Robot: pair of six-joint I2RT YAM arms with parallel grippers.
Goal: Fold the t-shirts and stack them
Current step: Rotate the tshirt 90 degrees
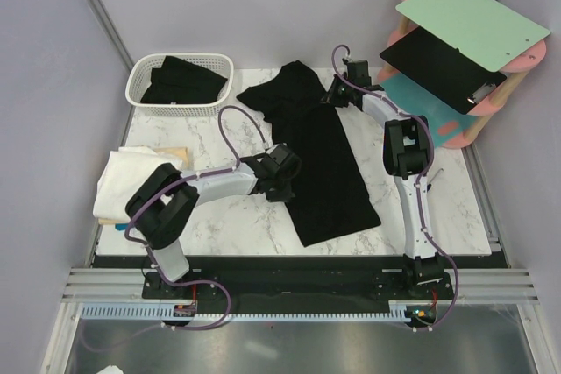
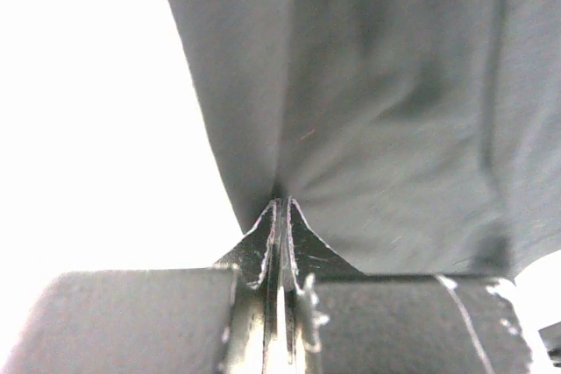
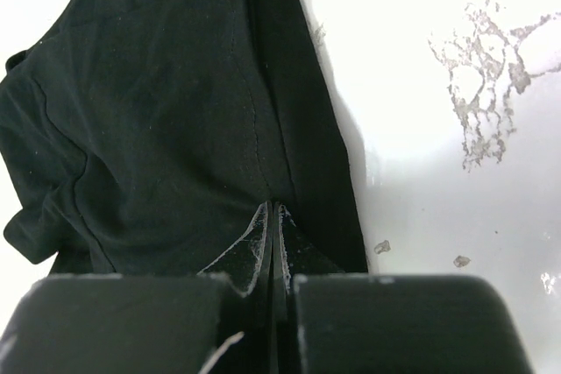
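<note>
- The black t-shirt [image 1: 326, 172] lies along the middle of the desk [image 1: 443, 208]. It forms a long strip running from the far side toward the near edge, and its far-left part is rumpled.
- Our left claw [image 1: 282, 174] is clamped on the shirt's left edge about halfway along. Its wrist view shows the jaws pressed together with cloth rising out of them.
- Our right claw [image 1: 337, 94] is clamped on the shirt's far right edge. Its wrist view shows the jaws together on black cloth, with bare marble to the right.
- We judge the step in hand to be pulling this shirt straight and flat on the desk, held at both edges. We cannot tell how many folds it already has.
- To do it well, we should keep both claws low, so the fabric between them is taut and lies flat.
- We should draw the cloth evenly between the two pinch points, because the shirt will lie crooked if one pulls too far.
- We should draw the shirt straight along the desk, and part the jaws only once the cloth rests flat.
- The rumpled far-left part may need smoothing, or it could make a lump.
- The white and cream t-shirts [image 1: 131, 183] lie piled at the left edge of the desk; we take that pile for the stack.
- More dark shirts [image 1: 184, 81] sit in the basket [image 1: 133, 85] at the far left.
</note>
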